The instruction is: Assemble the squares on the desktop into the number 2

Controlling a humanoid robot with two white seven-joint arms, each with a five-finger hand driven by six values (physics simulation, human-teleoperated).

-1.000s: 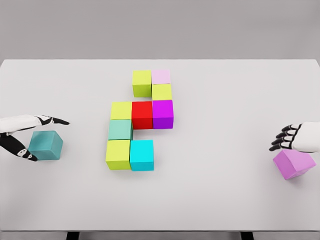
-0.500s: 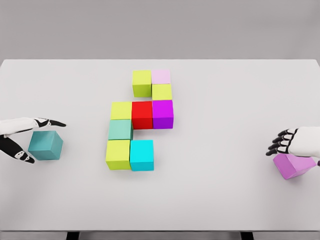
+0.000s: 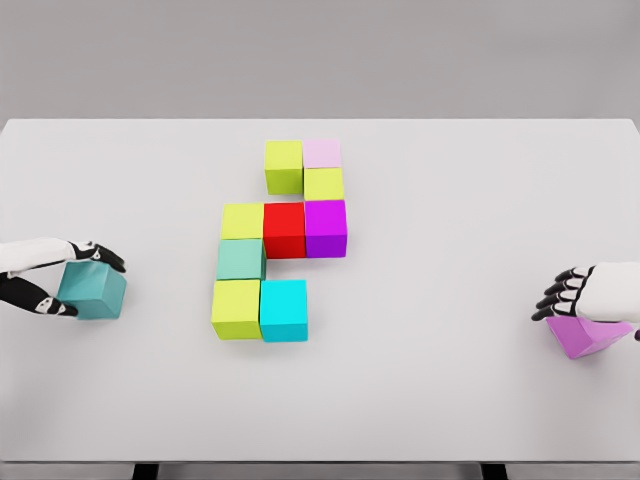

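1. The left hand is closed around the teal cube at the left side of the table.
2. The right hand rests over the pink cube — its grip cannot be told.
3. The other cubes stand together at the centre — touching.

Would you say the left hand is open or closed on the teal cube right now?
Closed on it: the left hand has fingers over the teal cube top and thumb under its near-left edge.
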